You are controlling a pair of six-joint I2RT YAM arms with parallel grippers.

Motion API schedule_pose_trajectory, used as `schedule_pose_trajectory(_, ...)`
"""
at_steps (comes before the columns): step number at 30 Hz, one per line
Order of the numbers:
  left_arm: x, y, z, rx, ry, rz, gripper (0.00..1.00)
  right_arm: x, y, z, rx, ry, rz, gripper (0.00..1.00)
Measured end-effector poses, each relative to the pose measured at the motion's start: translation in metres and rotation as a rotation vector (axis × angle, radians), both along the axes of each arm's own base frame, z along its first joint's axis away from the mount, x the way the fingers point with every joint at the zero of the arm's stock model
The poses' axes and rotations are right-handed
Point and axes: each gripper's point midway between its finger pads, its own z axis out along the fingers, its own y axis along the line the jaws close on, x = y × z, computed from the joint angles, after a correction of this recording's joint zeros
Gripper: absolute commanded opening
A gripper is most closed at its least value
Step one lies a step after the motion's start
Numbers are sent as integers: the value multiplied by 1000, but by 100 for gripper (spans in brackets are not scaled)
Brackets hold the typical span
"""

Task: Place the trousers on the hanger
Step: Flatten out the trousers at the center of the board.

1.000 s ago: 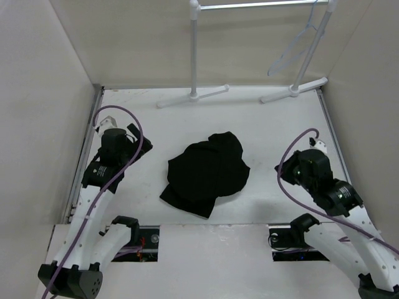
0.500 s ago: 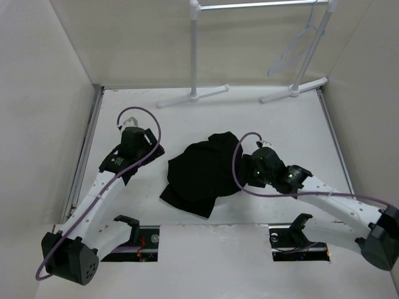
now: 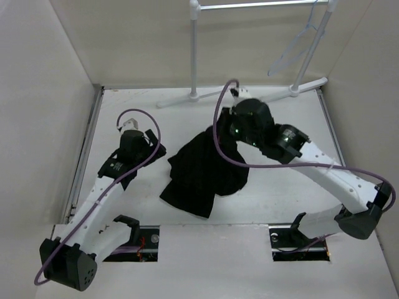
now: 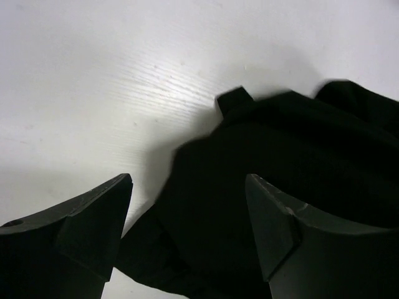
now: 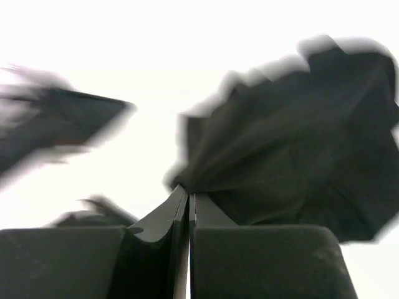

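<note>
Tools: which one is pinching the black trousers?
The right tool: its jaws are shut on a fold of the trousers. The left tool stands open beside them, holding nothing.

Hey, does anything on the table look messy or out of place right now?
The trousers lie in a crumpled heap, not laid flat, with one edge pinched up by the shut right pincer. The hanger hangs bare on the rack at the back. Nothing looks spilled or damaged.

black trousers (image 3: 202,177) crumpled on table (image 3: 280,187), far end raised; pale hanger (image 3: 292,45) hanging from rack rail (image 3: 262,5).
</note>
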Motion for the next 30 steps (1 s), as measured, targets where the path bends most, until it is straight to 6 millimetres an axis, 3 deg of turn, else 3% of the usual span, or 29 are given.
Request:
schedule_pose_trajectory(3, 2, 22, 16, -16, -55, 73, 71, -9, 31, 116, 150, -169, 73, 3)
schedule_pose_trajectory(5, 2, 39, 23, -23, -78, 131, 71, -20, 38, 175, 230, -262, 102, 2)
schedule_pose_trajectory(10, -4, 87, 28, -16, -80, 302, 72, -62, 36, 292, 376, -451, 184, 2)
schedule_pose_trajectory(13, -7, 105, 34, -3, -69, 374, 72, -92, 20, 344, 479, -566, 234, 3)
schedule_pose_trajectory(15, -2, 104, 46, -5, -79, 374, 72, -99, -6, 347, 500, -602, 220, 3)
schedule_pose_trajectory(17, 7, 101, 61, -9, -103, 363, 72, -86, -49, 318, 480, -605, 117, 3)
schedule_pose_trajectory(18, 10, 99, 67, -11, -112, 355, 72, -73, -76, 290, 460, -590, 24, 3)
schedule_pose_trajectory(21, 19, 84, 69, -8, -111, 303, 70, -29, -162, 177, 388, -483, -339, 8)
schedule_pose_trajectory(23, 18, 67, 57, 1, -80, 249, 69, -1, -218, 84, 334, -347, -603, 28)
schedule_pose_trajectory(25, 11, 50, 33, 29, -23, 190, 69, 17, -266, -8, 283, -160, -821, 61)
schedule_pose_trajectory(26, 5, 43, 19, 48, 16, 163, 69, 19, -287, -48, 256, -61, -911, 73)
schedule_pose_trajectory(28, -7, 33, -6, 90, 88, 117, 69, 11, -311, -100, 205, 95, -1020, 82)
schedule_pose_trajectory(30, -19, 30, -26, 138, 153, 90, 68, 3, -312, -108, 168, 132, -1017, 79)
